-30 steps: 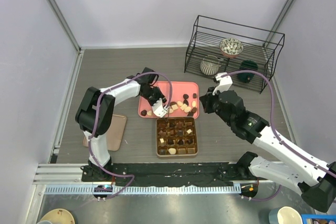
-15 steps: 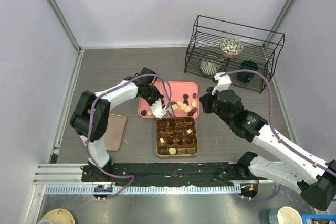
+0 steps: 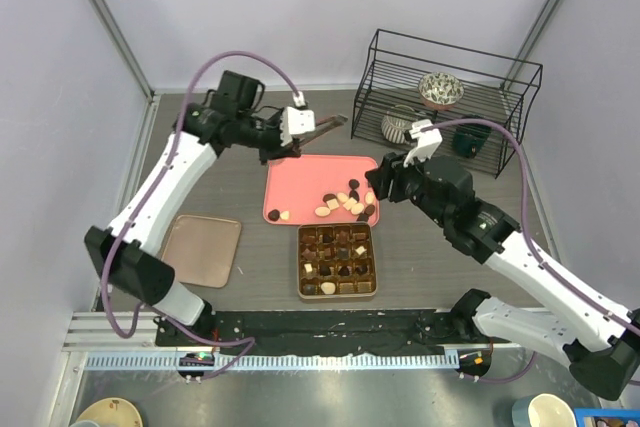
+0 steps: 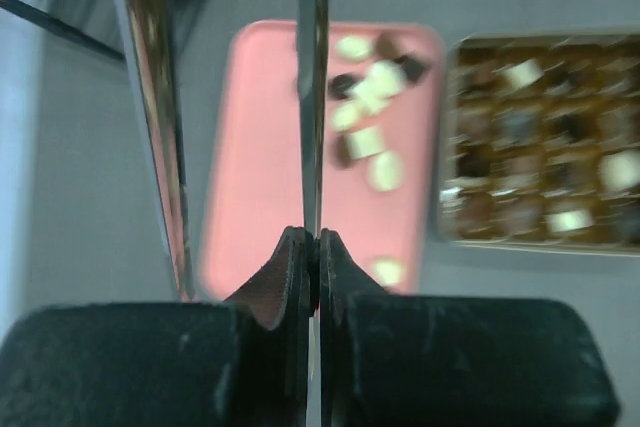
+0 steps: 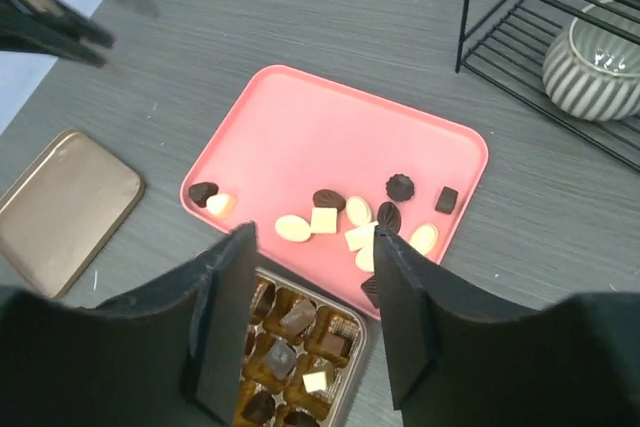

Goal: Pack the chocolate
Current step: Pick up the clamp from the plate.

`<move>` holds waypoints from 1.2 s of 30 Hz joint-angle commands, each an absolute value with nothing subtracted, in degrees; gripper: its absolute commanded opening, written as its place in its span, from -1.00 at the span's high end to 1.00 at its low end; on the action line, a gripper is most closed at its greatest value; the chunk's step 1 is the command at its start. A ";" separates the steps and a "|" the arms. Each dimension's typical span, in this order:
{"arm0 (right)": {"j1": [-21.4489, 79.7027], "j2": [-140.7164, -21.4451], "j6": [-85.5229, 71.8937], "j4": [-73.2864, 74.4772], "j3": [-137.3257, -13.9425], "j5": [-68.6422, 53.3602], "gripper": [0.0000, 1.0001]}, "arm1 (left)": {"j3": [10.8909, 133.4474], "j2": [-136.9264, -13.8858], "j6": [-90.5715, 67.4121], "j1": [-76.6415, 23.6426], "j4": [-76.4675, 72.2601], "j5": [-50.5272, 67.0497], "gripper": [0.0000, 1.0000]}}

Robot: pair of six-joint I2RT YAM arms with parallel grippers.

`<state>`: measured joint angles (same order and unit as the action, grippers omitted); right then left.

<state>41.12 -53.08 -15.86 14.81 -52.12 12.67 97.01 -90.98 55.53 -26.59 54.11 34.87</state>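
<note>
Several chocolates (image 3: pixel 345 202) in dark brown and cream lie loose on the pink tray (image 3: pixel 300 179), mostly in its near right part. Just in front stands the gridded box (image 3: pixel 299 262), its cells filled with chocolate. My left gripper (image 3: pixel 308 130) hovers behind the tray's far edge, shut on metal tongs (image 3: pixel 328 124) that point right. In the left wrist view the tongs (image 4: pixel 312 97) run up out of the frame, so their tips are hidden. My right gripper (image 5: pixel 315 235) hangs open above the tray's right edge, nothing between its fingers.
A flat brown lid (image 3: pixel 200 250) lies left of the box. A black wire rack (image 3: pixel 445 97) holding bowls stands at the back right. Grey walls close in the left and far sides.
The left arm has lifted off the tray and swung up and back to its far edge, still holding the tongs. The right gripper has opened and shifted slightly toward the tray.
</note>
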 commanded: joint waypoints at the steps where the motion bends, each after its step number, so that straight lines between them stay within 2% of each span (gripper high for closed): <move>1: 40.52 -46.07 -14.49 12.92 -52.31 4.14 -0.27 | 93.26 -84.65 26.05 -21.89 59.95 56.83 1.00; 2: 40.43 -44.23 -15.11 12.92 -51.51 2.74 -0.66 | 92.38 -83.68 19.49 -21.28 57.42 59.74 1.00; 3: 40.43 -41.51 -15.55 12.75 -50.72 -1.63 -0.81 | 90.72 -81.93 16.47 -20.66 56.00 65.25 1.00; 5: 40.43 -39.91 -16.70 11.87 -49.22 -6.57 -0.97 | 89.30 -80.43 6.40 -20.57 50.32 70.11 1.00; 6: 40.34 -39.82 -17.05 11.60 -49.13 -11.46 -0.97 | 87.12 -79.11 1.98 -20.48 46.97 74.66 1.00; 9: 40.34 -41.57 -17.58 10.90 -50.53 -15.37 -0.99 | 81.94 -76.83 -14.26 -20.92 32.72 79.09 1.00; 12: 40.08 -44.55 -18.37 8.10 -52.73 -21.60 -0.99 | 79.98 -74.80 -18.88 -20.92 29.54 81.56 0.99; 16: 39.47 -51.31 -18.20 6.94 -58.78 -31.19 -0.99 | 78.05 -72.35 -20.57 -21.44 29.53 84.02 0.97; 25: 33.84 -60.99 -28.20 -8.16 -65.64 -39.72 -0.99 | 70.75 -65.83 -16.71 -22.68 29.35 83.76 0.99; 30: 33.49 -66.69 -28.83 -7.74 -68.90 -43.84 -0.99 | 69.79 -64.78 -16.08 -22.76 29.53 83.50 1.00; 31: 33.57 -67.23 -29.18 -7.39 -68.99 -44.81 -0.93 | 69.79 -64.78 -16.00 -22.76 29.53 83.58 1.00; 32: 33.57 -67.76 -29.27 -7.38 -68.82 -45.61 -0.79 | 69.79 -64.60 -15.74 -22.76 29.53 83.50 1.00; 35: 33.57 -67.59 -27.96 -6.51 -67.15 -45.44 -0.52 | 70.22 -64.34 -15.64 -22.76 29.62 83.67 0.99; 36: 33.57 -67.24 -27.51 -6.16 -66.19 -44.48 -0.49 | 70.40 -64.34 -15.64 -22.76 29.62 83.58 0.99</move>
<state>33.67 -68.14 -27.62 -5.13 -66.94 -42.59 69.38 -65.87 -16.10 -22.65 31.68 81.69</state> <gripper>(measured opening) 0.789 0.041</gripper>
